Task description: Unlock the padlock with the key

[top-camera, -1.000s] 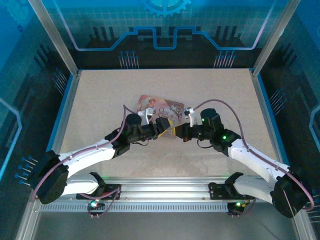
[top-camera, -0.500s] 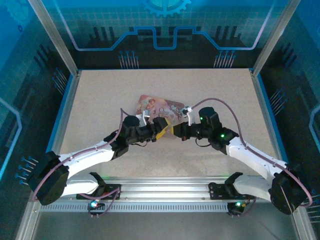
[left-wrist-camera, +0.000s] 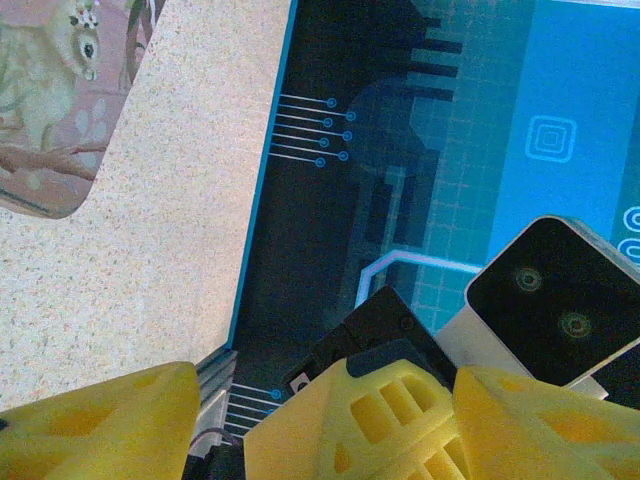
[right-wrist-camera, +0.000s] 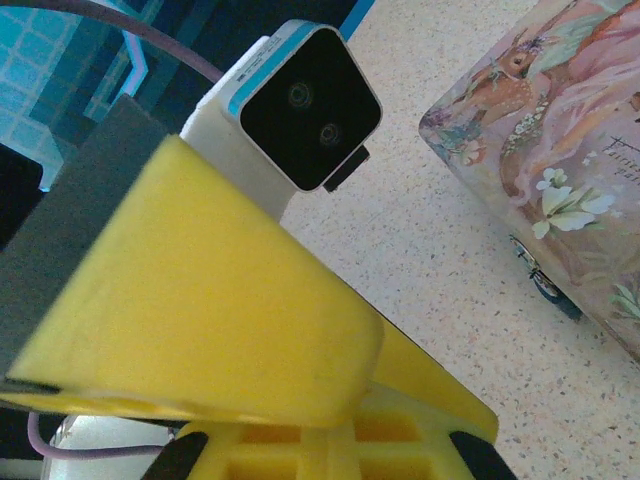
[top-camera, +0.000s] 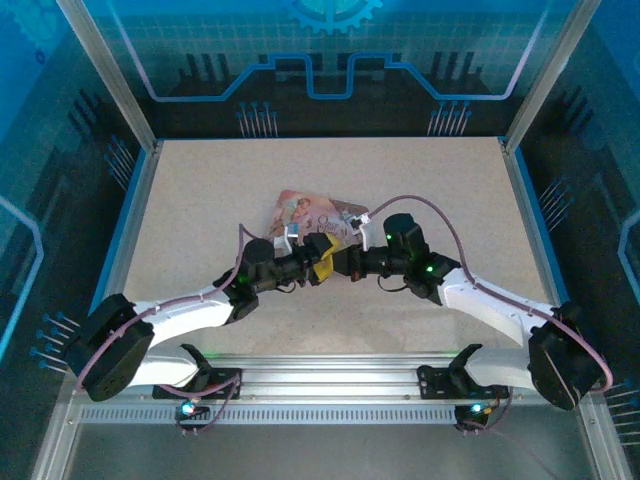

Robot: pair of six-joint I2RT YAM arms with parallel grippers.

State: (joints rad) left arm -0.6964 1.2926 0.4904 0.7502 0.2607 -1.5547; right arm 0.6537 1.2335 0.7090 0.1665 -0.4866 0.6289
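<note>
Tin [top-camera: 318, 214]: pink, printed with deer and flowers. It lies flat on the speckled table [top-camera: 200, 200], turned a little askew to the table's edges.

Padlock [right-wrist-camera: 545, 285]: a tiny dark and silvery piece against the tin's near side wall, low down and touching the tin. It is too small to tell how its shackle stands.

Left gripper [top-camera: 325, 265]: high above the table, pointing across at the other gripper.

Left jaws: the yellow fingers [left-wrist-camera: 100, 425] are spread well apart. The other arm's yellow fingers [left-wrist-camera: 360, 420] sit in the gap between them. Whether the left fingers press on them cannot be told.

Right gripper [top-camera: 338, 262]: also high above the table, tip to tip with the left gripper.

Right jaws: closed tight. One broad left finger [right-wrist-camera: 200, 330] lies over them, so I cannot tell whether anything is pinched between them.

Wrist cameras: each arm's white-cased camera shows in the other's wrist view, close above the meeting fingers on the side away from the tin.
</note>
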